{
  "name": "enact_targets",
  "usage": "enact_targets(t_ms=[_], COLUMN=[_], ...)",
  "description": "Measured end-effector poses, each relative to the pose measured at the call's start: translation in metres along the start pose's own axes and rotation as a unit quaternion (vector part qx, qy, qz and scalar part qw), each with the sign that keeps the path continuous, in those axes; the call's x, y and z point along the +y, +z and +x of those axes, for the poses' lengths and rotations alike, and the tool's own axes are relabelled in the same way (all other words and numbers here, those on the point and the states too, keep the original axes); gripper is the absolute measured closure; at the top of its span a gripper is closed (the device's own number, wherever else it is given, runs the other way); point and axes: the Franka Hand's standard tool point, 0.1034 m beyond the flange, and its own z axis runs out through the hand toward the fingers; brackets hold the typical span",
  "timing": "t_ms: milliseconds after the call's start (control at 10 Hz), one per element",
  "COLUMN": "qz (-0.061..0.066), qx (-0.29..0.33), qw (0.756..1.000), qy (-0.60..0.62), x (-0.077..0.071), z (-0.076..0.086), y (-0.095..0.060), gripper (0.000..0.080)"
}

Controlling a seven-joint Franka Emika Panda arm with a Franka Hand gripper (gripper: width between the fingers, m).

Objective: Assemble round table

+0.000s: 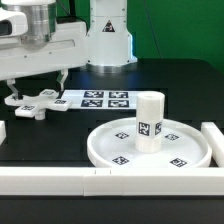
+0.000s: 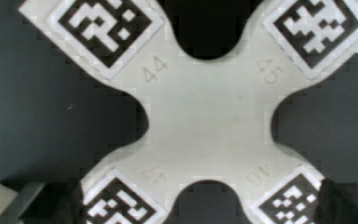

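Noted: cross-shaped piece point(image 2: 202, 110) on a short stub on worktop point(image 1: 55, 138); judged light, rigid, smooth plastic. Above it the fingers point(image 1: 62, 78) stand wide apart, holding nothing. Recommend gripping across its narrow waist.

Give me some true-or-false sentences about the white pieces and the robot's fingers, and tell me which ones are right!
1. The post stands upright on the round disc. True.
2. The cross-shaped piece sits on top of the post. False: it stands on a short stub on the table, apart from the disc, below the fingers.
3. The fingers are open. True.
4. The marker board lies inside the round disc. False: it lies on the table behind the disc.
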Motion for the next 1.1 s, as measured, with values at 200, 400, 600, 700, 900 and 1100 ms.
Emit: enact_targets(t_ms=[200,400,600,700,900,1100], qz=[0.023,0.026,0.027,0.027,0.028,0.029], qx=[-0.009,-0.009,-0.007,-0.007,-0.008,-0.01], qw=[0.999,0.999,0.999,0.999,0.999,0.999], qy=[0.027,0.039,0.043,0.043,0.043,0.043], x=[-0.001,-0.002,-0.002,-0.002,-0.003,-0.004], z=[-0.012,-0.018,-0.018,-0.018,-0.018,-0.019], y=[0.007,0.01,0.011,0.011,0.011,0.014], gripper=[0.0151,0.0151,0.0151,0.0151,0.0151,0.0151])
